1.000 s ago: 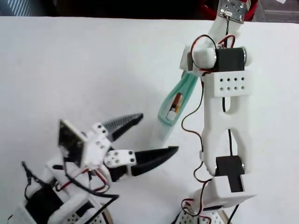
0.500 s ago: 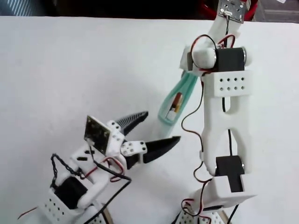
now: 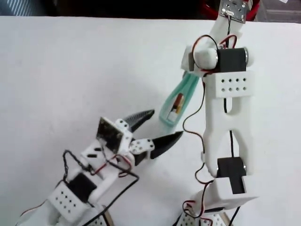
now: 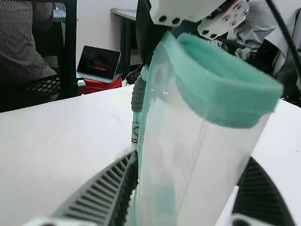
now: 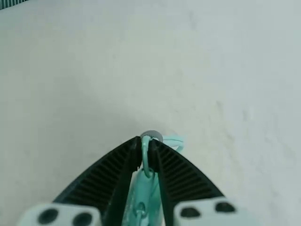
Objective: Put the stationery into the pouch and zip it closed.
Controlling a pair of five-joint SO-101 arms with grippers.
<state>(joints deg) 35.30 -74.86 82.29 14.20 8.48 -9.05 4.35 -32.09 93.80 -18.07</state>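
The pouch point(image 3: 176, 104) sits right of centre in the high view with stationery point(image 3: 178, 103) inside. Its top is pinched tight in the right gripper point(image 5: 146, 141). The left gripper point(image 3: 167, 123), jaws wide and empty, has slid up-right to the pouch's lower end, probably to steady it for zipping.

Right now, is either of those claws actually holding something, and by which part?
Yes. The right gripper is shut on the mint-green pouch, pinching its zipper end. The left gripper stands open around the pouch's other end, gripping nothing.
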